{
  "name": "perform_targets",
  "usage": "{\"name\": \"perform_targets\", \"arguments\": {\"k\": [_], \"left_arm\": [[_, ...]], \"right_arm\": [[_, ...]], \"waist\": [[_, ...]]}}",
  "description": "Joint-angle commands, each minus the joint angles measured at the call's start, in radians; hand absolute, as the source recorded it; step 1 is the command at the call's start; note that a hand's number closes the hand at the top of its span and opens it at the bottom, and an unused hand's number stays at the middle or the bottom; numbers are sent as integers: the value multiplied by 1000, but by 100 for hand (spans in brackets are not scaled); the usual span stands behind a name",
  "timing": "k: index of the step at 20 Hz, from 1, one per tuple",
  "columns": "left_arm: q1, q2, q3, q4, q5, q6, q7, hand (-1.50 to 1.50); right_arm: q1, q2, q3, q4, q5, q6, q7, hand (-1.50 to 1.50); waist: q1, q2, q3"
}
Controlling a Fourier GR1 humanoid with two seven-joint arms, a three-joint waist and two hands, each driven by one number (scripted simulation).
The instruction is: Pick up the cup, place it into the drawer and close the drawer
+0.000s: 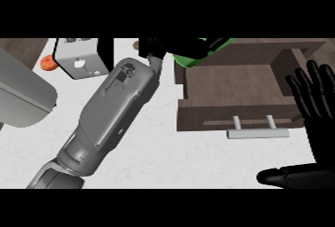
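A green cup (pixel 188 59) hangs at the top of the view, just over the back left corner of the open wooden drawer (pixel 229 84). My left hand (pixel 169 45) is shut on it, and its black fingers hide most of the cup's upper part. The grey left forearm (pixel 111 111) runs diagonally up from the lower left. The drawer is pulled out toward me and nothing shows on its floor. Its pale bar handle (pixel 258 133) faces me. My right hand (pixel 318 119) rests open at the right edge, fingers up, beside the drawer's right wall.
A grey and white boxy appliance (pixel 82 57) stands at the back left, with a small orange thing (pixel 47 63) beside it. A large grey rounded object (pixel 23 97) fills the left edge. White counter (pixel 177 159) lies in front of the drawer.
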Motion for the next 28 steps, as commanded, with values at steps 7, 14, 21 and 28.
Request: {"name": "perform_targets", "arguments": {"k": [7, 14, 21, 28], "left_arm": [[-121, 0, -131, 264, 169, 45, -95, 150], [-177, 0, -233, 404, 216, 56, -135, 150], [-219, 0, -342, 467, 260, 76, -107, 150], [-183, 0, -480, 434, 279, 153, -68, -150]], "right_arm": [[-75, -33, -25, 23, -37, 14, 40, -150], [-1, 1, 18, 9, -13, 28, -26, -150], [-90, -20, -17, 63, -50, 32, -9, -150], [-121, 7, 29, 58, -26, 20, -15, -150]], "waist": [[-22, 4, 0], [-48, 10, 1], [-69, 18, 1], [-90, 20, 2]]}}
